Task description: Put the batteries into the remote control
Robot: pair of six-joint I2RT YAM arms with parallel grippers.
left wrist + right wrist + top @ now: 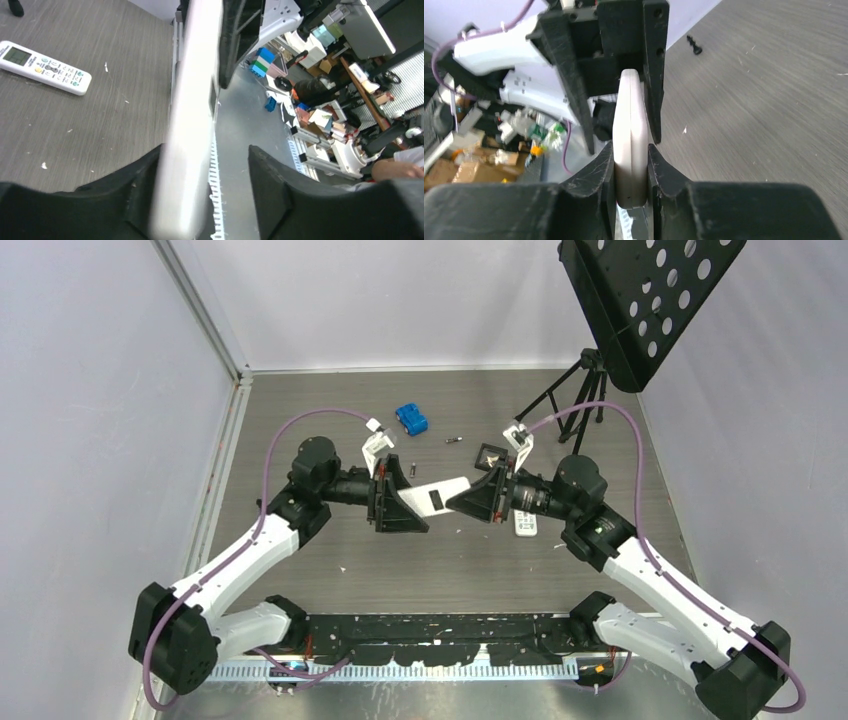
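Note:
The remote control (437, 497), a slim white slab with a small black rectangle, hangs in the air between both arms. My right gripper (470, 498) is shut on its right end; in the right wrist view both fingers press the remote control (630, 125) inside the right gripper (630, 147). My left gripper (405, 502) is open around the left end. In the left wrist view the remote control (192, 100) rests against one finger of the left gripper (206, 150), with a wide gap to the other. Two batteries (455, 440) (412, 466) lie on the table behind.
A blue block (411, 419) sits on the table behind the left gripper. A second white remote with buttons and a screen (526, 524) (45, 67) lies under the right arm. A black perforated stand (650, 300) on a tripod (575, 395) is at the back right.

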